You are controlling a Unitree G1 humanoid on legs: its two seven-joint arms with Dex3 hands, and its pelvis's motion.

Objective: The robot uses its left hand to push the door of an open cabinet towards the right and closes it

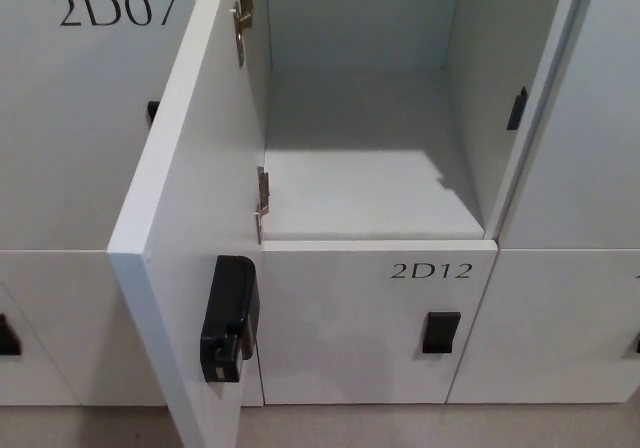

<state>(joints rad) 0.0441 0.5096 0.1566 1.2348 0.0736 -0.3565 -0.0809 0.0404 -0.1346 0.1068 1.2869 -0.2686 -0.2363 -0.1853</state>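
Neither of my hands shows; the door stands open, so my left must push it toward three o'clock.

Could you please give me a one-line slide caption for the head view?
Open cabinet door with black lock stands ajar above locker 2D12; no robot hand visible.

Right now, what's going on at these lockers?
Nothing is being handled yet. The cabinet door stands wide open, hinged on the left, with its black latch facing the empty compartment above locker 2D12. Neither robot hand is in view, so the push to close it has not begun.
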